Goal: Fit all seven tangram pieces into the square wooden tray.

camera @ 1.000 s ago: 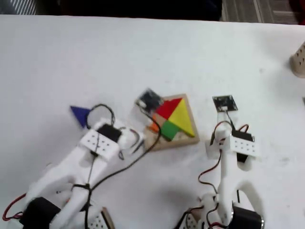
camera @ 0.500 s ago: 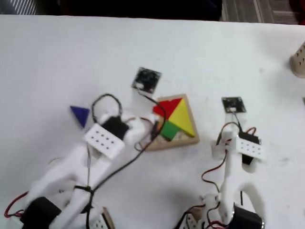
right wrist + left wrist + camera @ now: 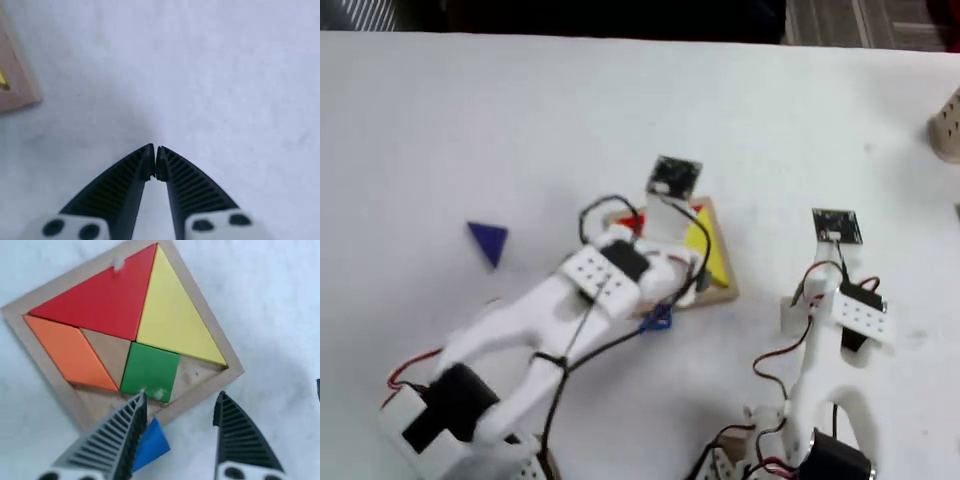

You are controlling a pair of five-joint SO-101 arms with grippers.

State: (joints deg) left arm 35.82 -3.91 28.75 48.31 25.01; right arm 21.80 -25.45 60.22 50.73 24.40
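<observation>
The square wooden tray [image 3: 57, 376] holds a red triangle [image 3: 105, 300], a yellow triangle [image 3: 172, 320], an orange parallelogram [image 3: 70, 352] and a green square [image 3: 150, 370]. My left gripper [image 3: 181, 399] hangs open over the tray's near edge, nothing between its fingers. A light blue piece [image 3: 152, 442] lies on the table just outside that edge, partly under one finger. In the high view the left arm [image 3: 605, 275] covers most of the tray [image 3: 720, 292], and the light blue piece [image 3: 657, 318] shows beside it. A dark blue triangle [image 3: 488, 240] lies far to the left. My right gripper [image 3: 155, 150] is shut over bare table.
The right arm [image 3: 845, 310] stands to the right of the tray, whose corner [image 3: 17, 85] shows in the right wrist view. A pale perforated object [image 3: 947, 125] sits at the table's right edge.
The left arm has swung right, from beside the tray's left edge to over it. A light blue piece now lies at the tray's front edge. The right arm drifted slightly right.
</observation>
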